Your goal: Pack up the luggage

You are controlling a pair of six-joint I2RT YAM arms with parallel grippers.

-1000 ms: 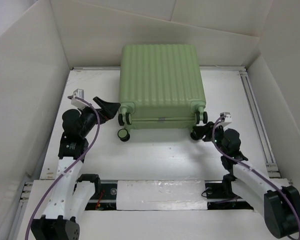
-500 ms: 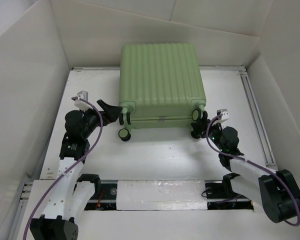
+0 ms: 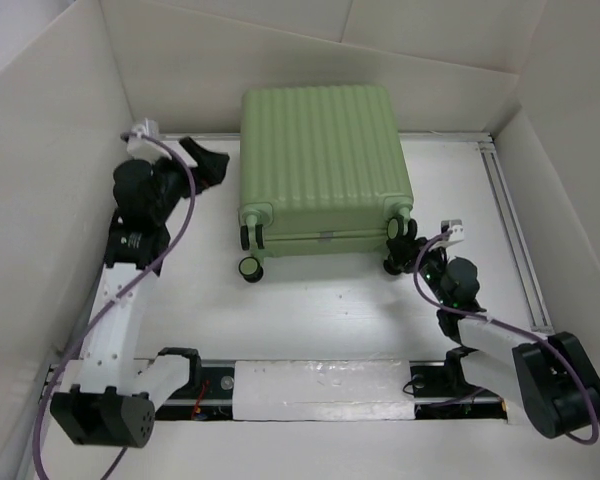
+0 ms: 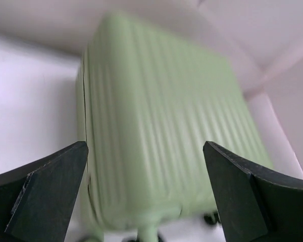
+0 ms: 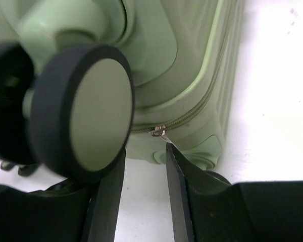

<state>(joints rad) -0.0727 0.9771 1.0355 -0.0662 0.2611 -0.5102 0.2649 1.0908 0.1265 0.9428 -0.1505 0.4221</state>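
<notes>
Pale-green ribbed luggage [image 3: 325, 165], closed, flat at the far middle of the white table [image 3: 310, 320], wheeled end toward the arm bases. Blurred in the left wrist view; in the right wrist view a twin wheel [image 5: 83, 118] and a zip pull [image 5: 159, 132]. Left gripper [image 3: 212, 160] high beside the far-left corner, fingers spread wide, empty. Right gripper [image 3: 398, 248] low at the near-right wheel, fingers narrowly parted — pull just at the tips, contact impossible to tell.
</notes>
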